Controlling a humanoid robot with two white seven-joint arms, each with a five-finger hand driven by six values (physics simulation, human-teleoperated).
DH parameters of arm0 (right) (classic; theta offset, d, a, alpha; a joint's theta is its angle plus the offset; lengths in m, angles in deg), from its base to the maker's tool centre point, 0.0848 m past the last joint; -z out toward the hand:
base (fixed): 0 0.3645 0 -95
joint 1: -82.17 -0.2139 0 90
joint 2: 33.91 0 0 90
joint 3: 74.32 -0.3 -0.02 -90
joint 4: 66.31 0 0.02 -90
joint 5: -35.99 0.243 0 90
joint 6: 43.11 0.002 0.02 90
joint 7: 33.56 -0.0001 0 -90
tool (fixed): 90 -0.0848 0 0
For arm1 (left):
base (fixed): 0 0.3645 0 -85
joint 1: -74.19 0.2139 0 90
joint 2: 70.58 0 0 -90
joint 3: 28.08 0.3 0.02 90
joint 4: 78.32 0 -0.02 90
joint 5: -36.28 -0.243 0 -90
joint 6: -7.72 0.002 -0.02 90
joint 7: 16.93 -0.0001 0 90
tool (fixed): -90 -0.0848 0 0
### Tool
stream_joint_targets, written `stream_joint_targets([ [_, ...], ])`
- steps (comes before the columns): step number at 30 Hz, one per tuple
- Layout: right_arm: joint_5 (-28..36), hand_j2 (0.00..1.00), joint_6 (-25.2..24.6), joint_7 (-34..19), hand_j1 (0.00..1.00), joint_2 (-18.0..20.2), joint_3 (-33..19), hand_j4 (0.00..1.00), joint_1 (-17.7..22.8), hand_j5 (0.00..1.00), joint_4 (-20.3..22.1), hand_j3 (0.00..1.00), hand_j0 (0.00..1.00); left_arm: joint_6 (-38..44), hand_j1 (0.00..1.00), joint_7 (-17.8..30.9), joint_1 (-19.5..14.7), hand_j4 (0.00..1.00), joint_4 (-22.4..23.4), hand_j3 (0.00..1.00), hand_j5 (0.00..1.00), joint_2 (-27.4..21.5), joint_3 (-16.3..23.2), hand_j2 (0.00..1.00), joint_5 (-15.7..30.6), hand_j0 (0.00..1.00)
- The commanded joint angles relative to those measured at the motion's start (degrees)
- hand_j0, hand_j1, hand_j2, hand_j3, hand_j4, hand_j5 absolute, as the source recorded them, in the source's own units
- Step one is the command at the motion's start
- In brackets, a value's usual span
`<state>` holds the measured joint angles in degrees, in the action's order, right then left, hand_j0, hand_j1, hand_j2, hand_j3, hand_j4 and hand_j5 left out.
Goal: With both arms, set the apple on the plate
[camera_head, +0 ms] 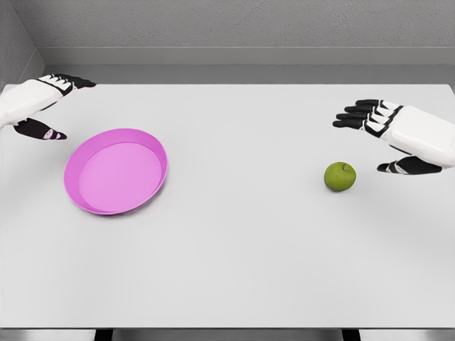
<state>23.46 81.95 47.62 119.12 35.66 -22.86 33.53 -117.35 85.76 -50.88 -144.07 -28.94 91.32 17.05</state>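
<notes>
A green apple (340, 176) sits on the white table at the right. A pink plate (85, 200) with nothing on it lies at the left. My right hand (373, 138) hovers just right of and above the apple, fingers spread and thumb low, holding nothing. My left hand (58, 106) is up at the far left, behind the plate's left rim, fingers extended and holding nothing.
The white table (242, 249) spans the whole view, its front edge near the bottom. A grey wall runs along the back edge.
</notes>
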Motion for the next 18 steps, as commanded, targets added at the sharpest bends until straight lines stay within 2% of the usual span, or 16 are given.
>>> stream_joint_targets([
  [1,0.3,1.00,-0.1,0.0,1.00,0.1,0.0,1.00,-0.1,1.00,0.0,1.00,1.00,0.1,1.00,0.0,0.0,1.00,-0.2,1.00,1.00,-0.1,0.0,1.00,0.3,1.00],
  [5,0.8,1.00,-0.1,0.6,1.00,0.1,0.4,1.00,0.0,1.00,-0.2,1.00,1.00,0.1,1.00,0.1,0.0,1.00,-0.2,1.00,1.00,-0.1,0.0,1.00,0.3,1.00],
  [7,0.8,1.00,-0.1,-0.1,1.00,0.0,3.6,1.00,-0.3,1.00,-0.1,1.00,1.00,0.1,1.00,0.0,0.0,1.00,-0.2,1.00,1.00,-0.1,0.0,1.00,0.1,1.00],
  [8,0.7,1.00,-0.1,-1.6,1.00,-0.2,4.9,1.00,-0.6,1.00,-0.1,1.00,1.00,0.1,1.00,0.0,0.0,1.00,-0.3,1.00,1.00,-0.1,0.0,1.00,0.1,1.00],
  [9,0.7,1.00,-0.1,-5.5,1.00,-0.7,5.9,1.00,-1.2,1.00,-0.1,1.00,1.00,0.1,1.00,0.0,0.0,1.00,-0.3,1.00,1.00,-0.2,0.0,1.00,0.1,1.00],
  [10,0.7,1.00,-0.1,-8.2,1.00,-0.8,7.3,1.00,-2.2,1.00,0.0,1.00,1.00,0.1,1.00,0.0,0.0,1.00,-0.3,1.00,1.00,-0.2,0.0,1.00,0.1,1.00],
  [13,0.7,1.00,-5.9,-16.8,1.00,-3.3,13.1,1.00,-8.9,1.00,-0.3,1.00,1.00,0.1,1.00,0.0,0.0,1.00,-0.2,1.00,1.00,-0.2,0.0,1.00,0.1,1.00],
  [14,0.7,1.00,-7.6,-18.6,1.00,-4.1,15.6,1.00,-11.5,1.00,-0.8,1.00,1.00,0.1,1.00,0.0,0.0,1.00,-0.2,1.00,1.00,-0.2,0.0,1.00,0.0,1.00],
  [16,0.5,1.00,-11.6,-20.3,1.00,-5.1,18.0,1.00,-13.7,1.00,-1.1,1.00,1.00,0.1,1.00,0.0,-0.1,1.00,-0.1,1.00,1.00,-0.2,0.0,1.00,0.0,1.00],
  [18,0.4,1.00,-13.5,-21.5,1.00,-6.3,20.4,1.00,-16.3,1.00,-2.8,1.00,1.00,0.1,1.00,0.0,-0.1,1.00,-0.1,1.00,1.00,-0.2,0.0,1.00,0.0,1.00],
])
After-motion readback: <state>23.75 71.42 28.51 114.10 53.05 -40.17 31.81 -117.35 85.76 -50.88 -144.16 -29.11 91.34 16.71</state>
